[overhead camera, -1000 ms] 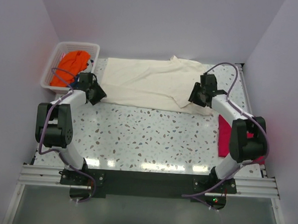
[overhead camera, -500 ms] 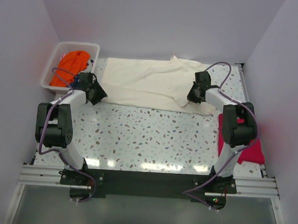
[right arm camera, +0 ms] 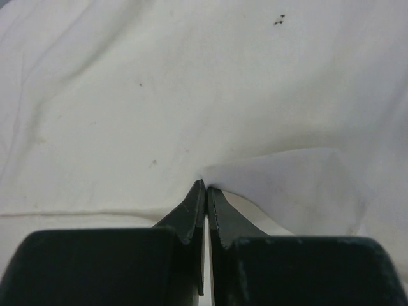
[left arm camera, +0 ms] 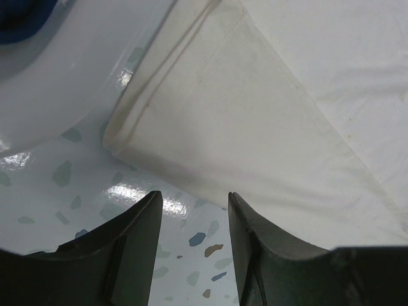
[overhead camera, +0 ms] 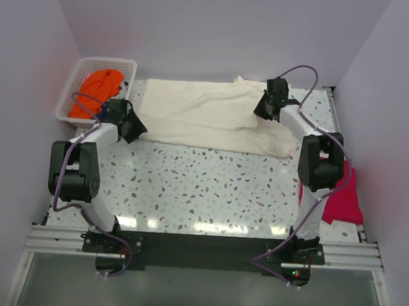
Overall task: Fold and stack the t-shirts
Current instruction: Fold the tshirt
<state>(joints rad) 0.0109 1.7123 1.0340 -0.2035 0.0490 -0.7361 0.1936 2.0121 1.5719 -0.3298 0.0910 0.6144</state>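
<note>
A cream t-shirt (overhead camera: 206, 115) lies spread across the far half of the table. My right gripper (overhead camera: 260, 113) is shut on a fold of the cream t-shirt (right arm camera: 268, 182) near its right end and holds it over the shirt's body. My left gripper (overhead camera: 138, 130) is open and empty at the shirt's near left corner (left arm camera: 191, 146), its fingers (left arm camera: 137, 223) just short of the hem. An orange t-shirt (overhead camera: 97, 89) lies in the white basket (overhead camera: 130, 68). A red t-shirt (overhead camera: 343, 194) lies folded at the right edge.
The white basket stands at the far left, its rim (left arm camera: 57, 95) close beside my left gripper. Walls close in the table at the back and on both sides. The speckled tabletop (overhead camera: 203, 187) lies between the arms.
My right gripper has moved away from me and to the left, carrying the shirt's right part over the body. The left arm has not moved.
</note>
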